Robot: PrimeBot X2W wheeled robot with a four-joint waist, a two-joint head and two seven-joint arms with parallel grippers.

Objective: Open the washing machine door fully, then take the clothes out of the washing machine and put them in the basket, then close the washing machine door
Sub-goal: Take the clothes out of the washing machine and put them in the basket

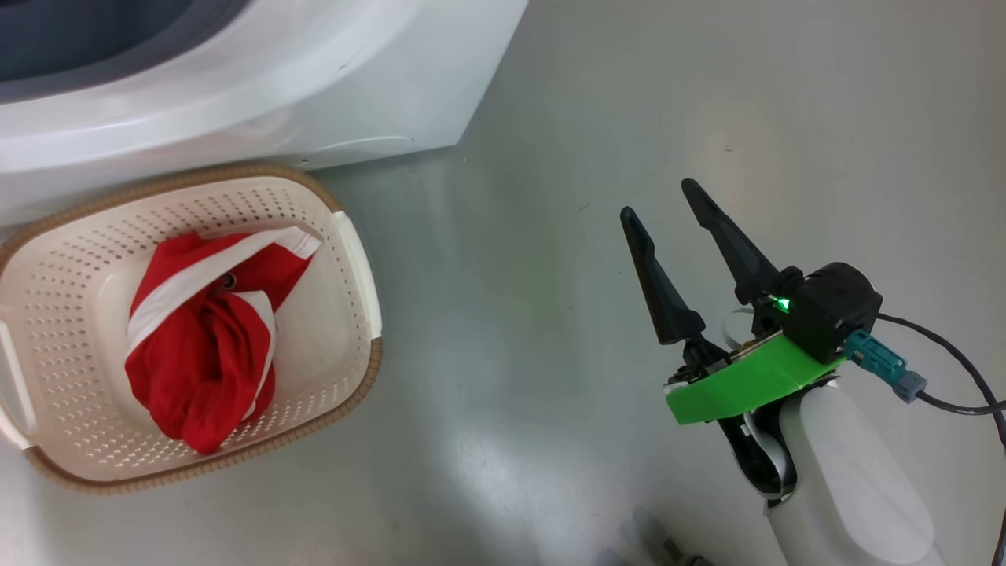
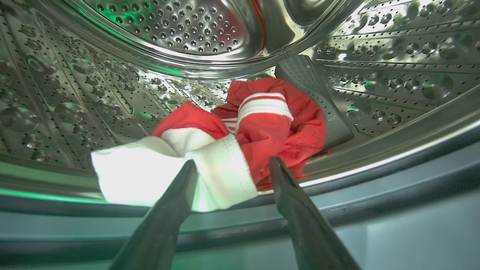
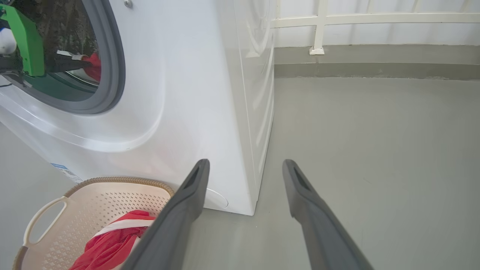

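Observation:
Inside the steel drum (image 2: 75, 97) of the washing machine (image 1: 330, 86), a red garment with white trim (image 2: 262, 123) lies on the drum floor near the opening. My left gripper (image 2: 232, 162) is open, and the garment's white band sits between its spread fingertips. In the right wrist view the left gripper (image 3: 80, 63) reaches through the grey gasket (image 3: 112, 75). More red and white clothes (image 1: 208, 338) lie in the cream basket (image 1: 357, 267) on the floor in front of the machine. My right gripper (image 1: 659, 198) hangs open and empty over the floor, right of the basket. The washing machine door is out of view.
Grey floor (image 1: 550, 118) stretches to the right of the machine and the basket. A white railing (image 3: 375, 18) and a low kerb run along the far edge. A black cable (image 1: 959, 369) trails from my right wrist.

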